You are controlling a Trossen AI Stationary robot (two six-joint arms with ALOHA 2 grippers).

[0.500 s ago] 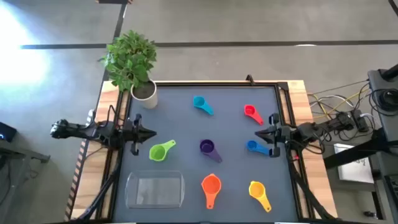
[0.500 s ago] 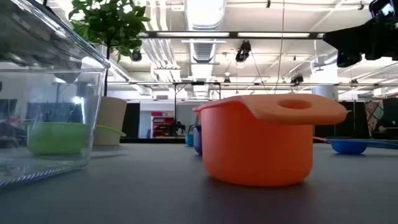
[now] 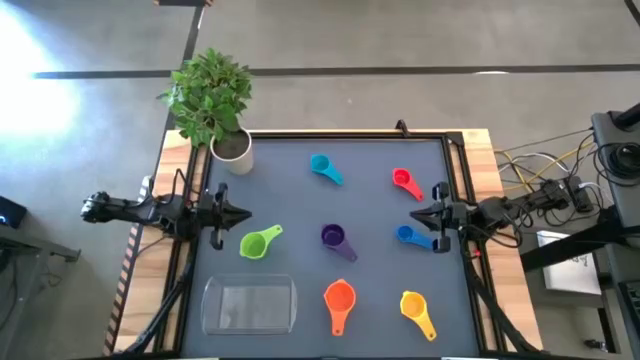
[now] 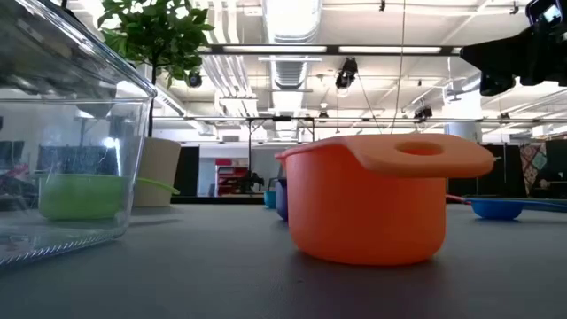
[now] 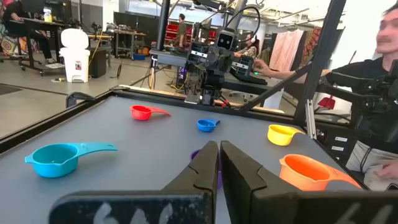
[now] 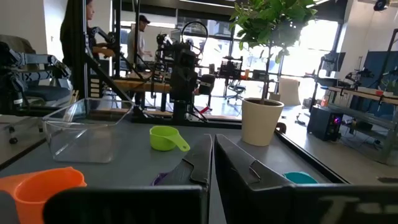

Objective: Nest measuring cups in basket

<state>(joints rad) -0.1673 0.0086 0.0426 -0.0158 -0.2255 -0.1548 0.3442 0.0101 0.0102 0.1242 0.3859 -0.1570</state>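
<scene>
Seven measuring cups lie apart on the grey table, each resting on its base: light blue, red, dark blue, purple, green, orange and yellow. The clear basket sits near the front edge with nothing in it. My left gripper hovers shut over the table's left side, just beyond the green cup. My right gripper hovers shut at the right side, between the red and dark blue cups. In the low view the orange cup fills the middle.
A white plant pot with a leafy plant stands at the table's far left corner. A raised black frame runs along the table edges. People and workshop gear show in the room beyond, and cables lie to the right of the table.
</scene>
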